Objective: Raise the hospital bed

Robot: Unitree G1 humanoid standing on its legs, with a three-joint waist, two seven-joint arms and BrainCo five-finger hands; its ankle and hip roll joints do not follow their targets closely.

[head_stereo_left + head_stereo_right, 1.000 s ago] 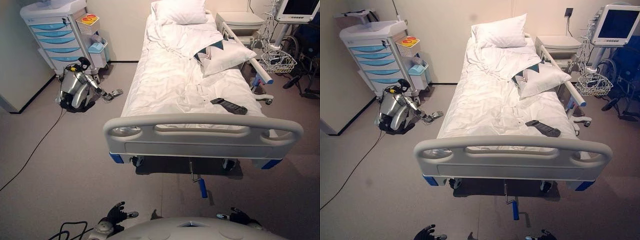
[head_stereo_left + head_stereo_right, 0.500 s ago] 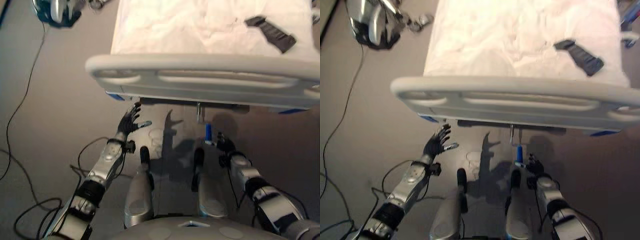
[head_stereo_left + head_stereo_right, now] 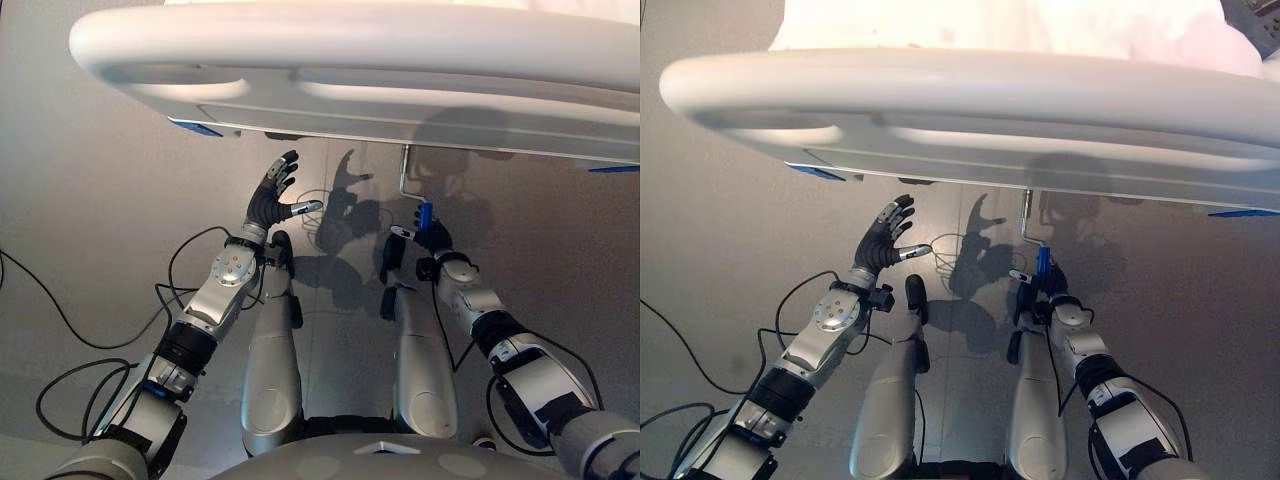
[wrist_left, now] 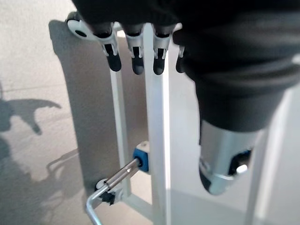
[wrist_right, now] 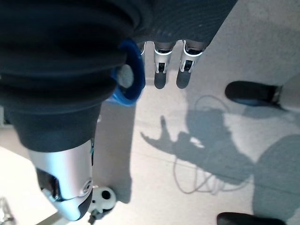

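The hospital bed's grey footboard spans the top of both eye views. Below it a metal crank rod hangs down and ends in a blue handle. My right hand is at that handle. In the right wrist view the blue handle lies against the palm, while the fingers and thumb stay straight, not curled round it. My left hand is held open in the air left of the crank, fingers spread, below the footboard. In the left wrist view its fingers point at the bed's underframe.
A bed castor and the white frame rails show under the bed in the left wrist view. Blue corner bumpers sit at the footboard's lower corners. Bare grey floor lies to the left.
The camera has tipped down and closer to the footboard. My left hand has lifted a little toward the bed's underside. My right hand has moved to the blue handle.
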